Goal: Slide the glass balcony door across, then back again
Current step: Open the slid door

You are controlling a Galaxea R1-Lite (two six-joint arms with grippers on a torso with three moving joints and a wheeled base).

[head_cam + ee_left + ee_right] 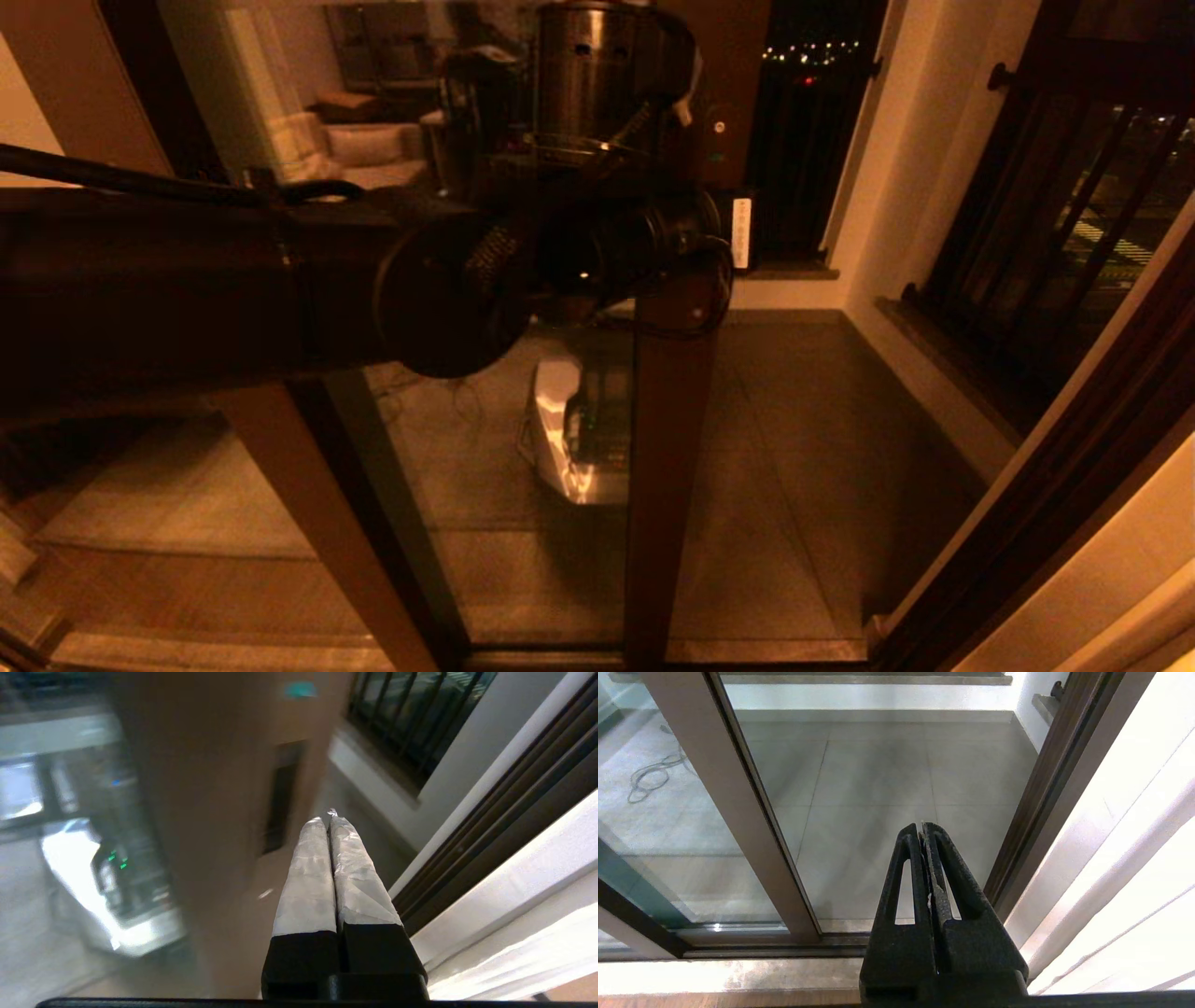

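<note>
The glass balcony door [667, 467] stands partly across the doorway, its brown upright edge in the middle of the head view and its reflective pane to the left of that. My left arm [644, 247] reaches in from the left to this edge at about handle height. In the left wrist view the left gripper [329, 819] is shut, its white-taped fingers [306, 882] empty, close beside the door edge [210, 812] and its slim dark handle plate [282, 798]. I cannot tell whether they touch. The right gripper [922, 828] is shut and empty, low, pointing into the open gap between the door edge [724, 802] and the right jamb.
The open gap shows grey balcony floor tiles [794, 448]. The dark door jamb [1027, 523] and a pale curtain [1125, 858] bound the right side. A black-barred railing [1055, 233] stands far right. Another brown-framed pane [308, 504] is at the left. A floor track [784, 945] runs along the sill.
</note>
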